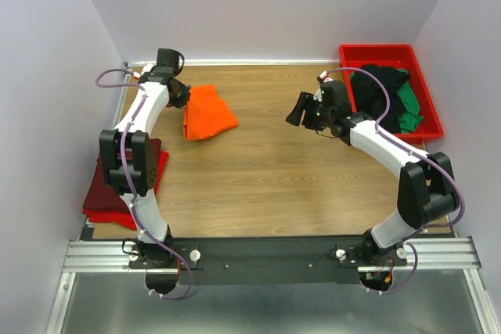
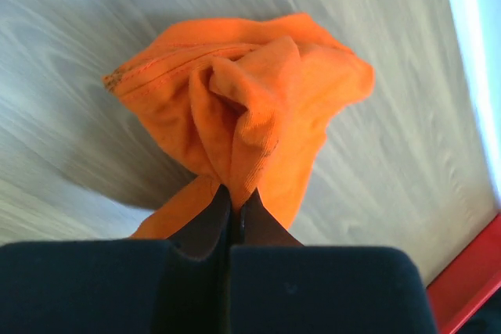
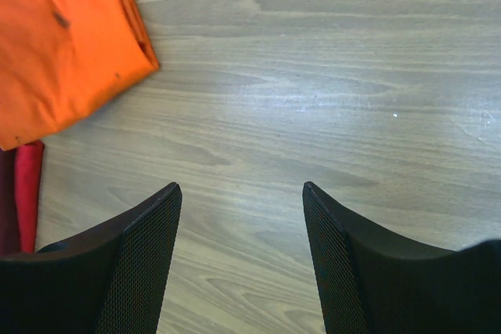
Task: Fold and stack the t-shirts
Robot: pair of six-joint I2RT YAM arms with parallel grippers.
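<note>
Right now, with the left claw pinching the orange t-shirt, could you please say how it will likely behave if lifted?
Probably floppy: the orange t-shirt bunches into soft folds where the left claw pinches it, so it should droop. Likely light, as a small pinch gathers it. Its loose layers may unfold.

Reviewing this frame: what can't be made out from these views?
1. Top view: the left arm covers part of the maroon and red stack; shirt count unclear.
2. Top view: black cloth and green cloth lie tangled in the red tray; count unclear.
3. Right wrist view: the orange t-shirt is cut off by the frame edges.
</note>
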